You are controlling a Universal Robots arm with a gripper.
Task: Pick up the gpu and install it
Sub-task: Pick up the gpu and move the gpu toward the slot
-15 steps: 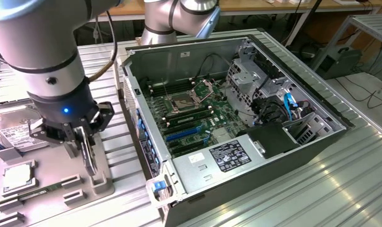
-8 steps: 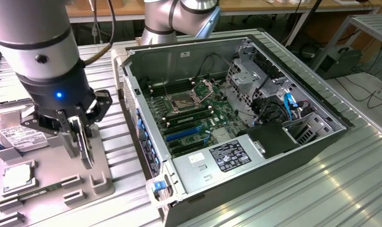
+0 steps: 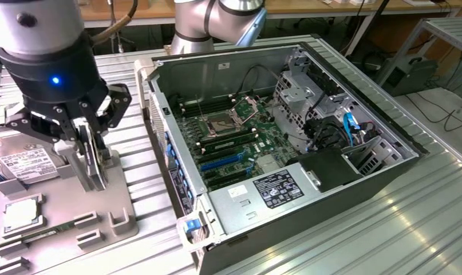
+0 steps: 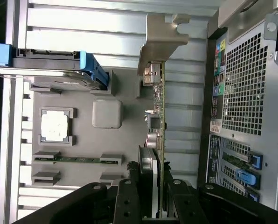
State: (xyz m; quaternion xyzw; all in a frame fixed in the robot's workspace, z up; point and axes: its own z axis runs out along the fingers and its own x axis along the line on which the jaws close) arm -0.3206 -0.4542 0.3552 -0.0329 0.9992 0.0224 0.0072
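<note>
- One step was in hand, the pick: at the exterior view's left, beside the hard drive (image 3: 20, 161), the gpu (image 3: 95, 166) stood on edge at the grey holder (image 3: 63, 220).
- Your gripper (image 3: 86, 136) was closed on its upper edge.
- You needed a straight, upright lift, I judged, to spare the board.
- It looked thin: green board, silver bracket (image 4: 160, 39).
- Rightward, the open computer case (image 3: 208, 74) lay on the bench (image 3: 383, 229).
</note>
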